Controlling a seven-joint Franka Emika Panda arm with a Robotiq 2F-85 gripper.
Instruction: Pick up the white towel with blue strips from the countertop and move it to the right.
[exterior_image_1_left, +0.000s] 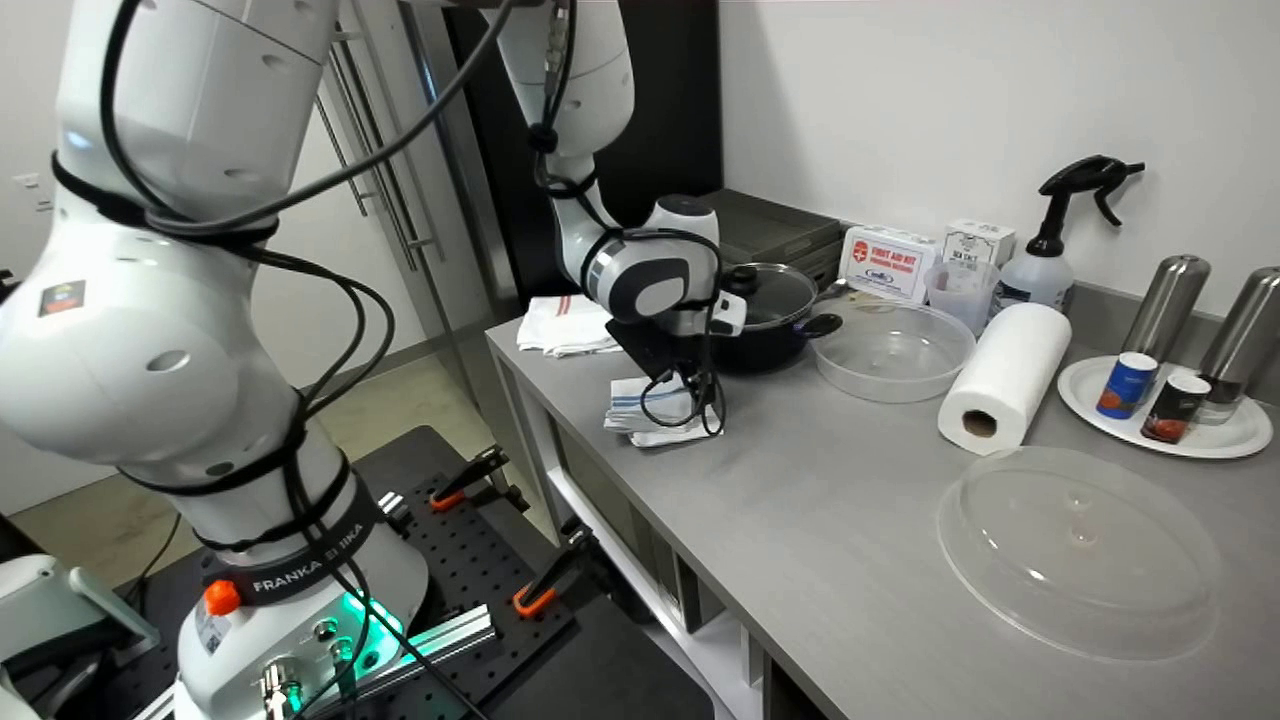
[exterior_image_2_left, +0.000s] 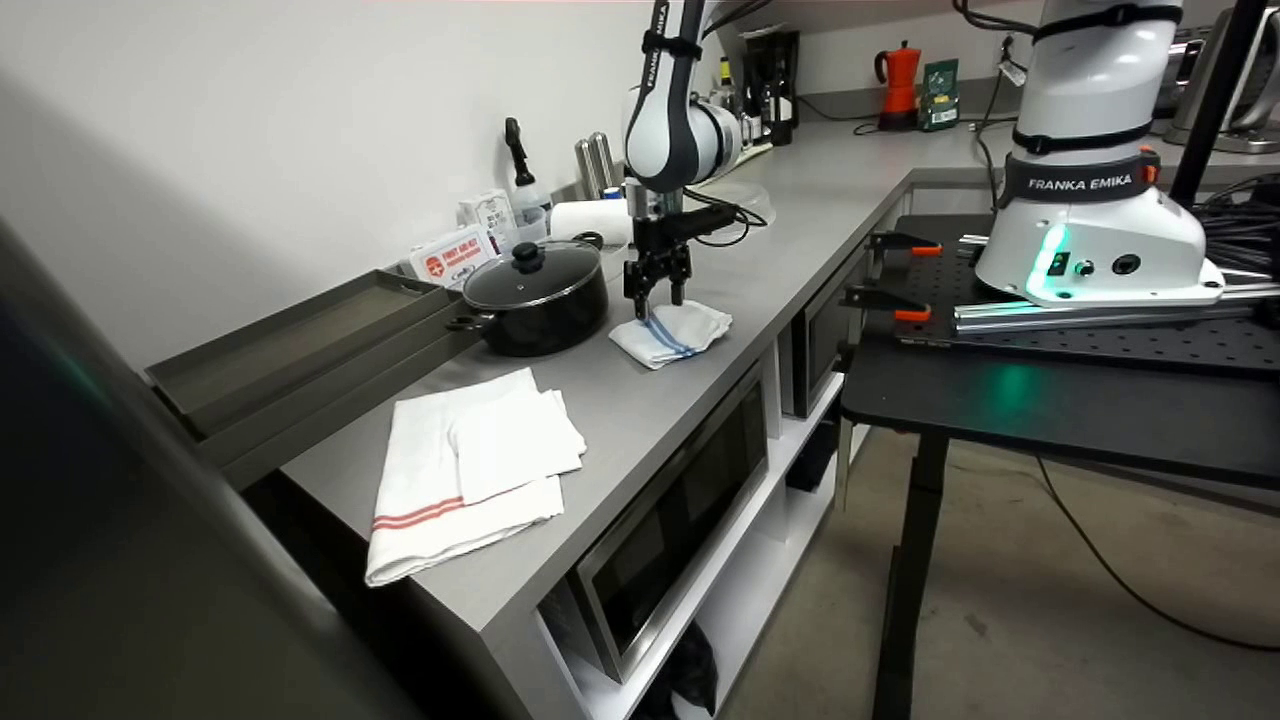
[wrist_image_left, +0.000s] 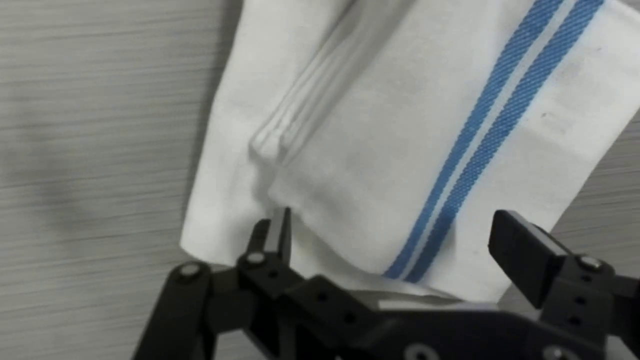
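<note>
White towel (wrist_image_left: 390, 150): two blue stripes, folded in layers, lying on gray countertop (exterior_image_1_left: 800, 510).

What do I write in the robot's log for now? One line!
gripper open | over blue-striped towel | towel folded on counter | pot nearby | lift not yet done

"FRANKA EMIKA" on arm (exterior_image_2_left: 1090, 165), "FIRST AID KIT" on box (exterior_image_1_left: 887, 264)

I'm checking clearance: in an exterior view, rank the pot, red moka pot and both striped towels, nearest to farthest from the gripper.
From the gripper:
1. Blue-striped towel: just beneath.
2. Pot: beside it, picture left.
3. Red-striped towel: picture left, nearer camera.
4. Red moka pot: background, picture right.
</note>
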